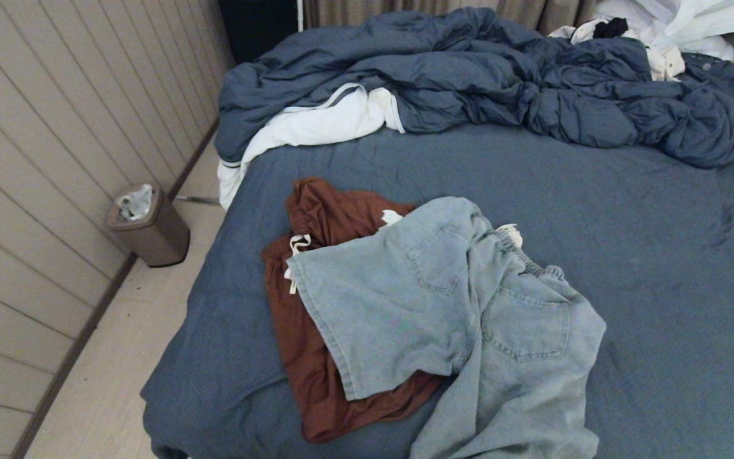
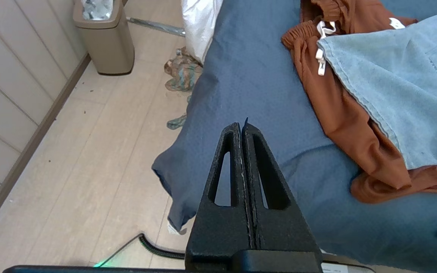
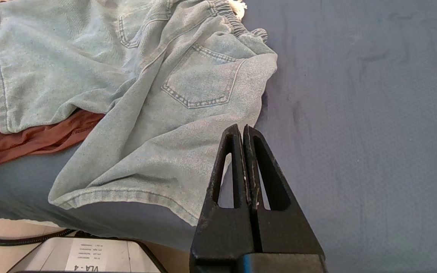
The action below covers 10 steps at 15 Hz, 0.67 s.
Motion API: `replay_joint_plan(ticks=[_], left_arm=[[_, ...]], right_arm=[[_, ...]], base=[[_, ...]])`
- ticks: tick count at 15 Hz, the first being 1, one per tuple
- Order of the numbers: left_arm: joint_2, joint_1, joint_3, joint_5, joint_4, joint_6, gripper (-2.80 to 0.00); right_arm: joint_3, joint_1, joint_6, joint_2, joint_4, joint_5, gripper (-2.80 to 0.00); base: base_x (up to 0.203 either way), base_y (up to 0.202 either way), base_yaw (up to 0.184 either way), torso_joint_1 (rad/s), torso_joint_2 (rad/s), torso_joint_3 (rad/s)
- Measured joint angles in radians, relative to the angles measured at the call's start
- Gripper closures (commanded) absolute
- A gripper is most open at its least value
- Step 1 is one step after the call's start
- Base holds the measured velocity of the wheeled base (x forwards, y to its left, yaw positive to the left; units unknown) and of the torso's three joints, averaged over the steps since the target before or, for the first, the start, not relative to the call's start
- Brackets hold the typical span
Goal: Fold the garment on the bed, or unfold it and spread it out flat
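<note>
Light blue denim shorts (image 1: 450,306) lie crumpled, back pockets up, near the front of the bed (image 1: 660,255), partly over rust-brown shorts (image 1: 316,217) with a white drawstring. Neither arm shows in the head view. My left gripper (image 2: 241,125) is shut and empty, hovering above the bed's front left corner, with the brown shorts (image 2: 340,113) and denim shorts (image 2: 393,83) further along the bed beyond it. My right gripper (image 3: 243,128) is shut and empty too, above the sheet at the edge of the denim shorts (image 3: 146,113).
A rumpled blue duvet (image 1: 501,83) with white lining fills the back of the bed, white clothes (image 1: 673,25) behind it. A tan bin (image 1: 150,226) stands by the wall left of the bed, a rag (image 2: 182,74) lies on the floor, a cable (image 2: 157,248) runs below.
</note>
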Motion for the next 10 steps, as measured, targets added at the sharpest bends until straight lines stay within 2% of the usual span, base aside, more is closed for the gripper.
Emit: replay_joint_plan(ticks=[10], left_arm=[[0.000,0.000,0.000,0.000,0.000,0.000,0.00]], right_arm=[[0.000,0.000,0.000,0.000,0.001,0.000,0.00]], base=[[0.000,0.000,0.000,0.000,0.00,0.000]])
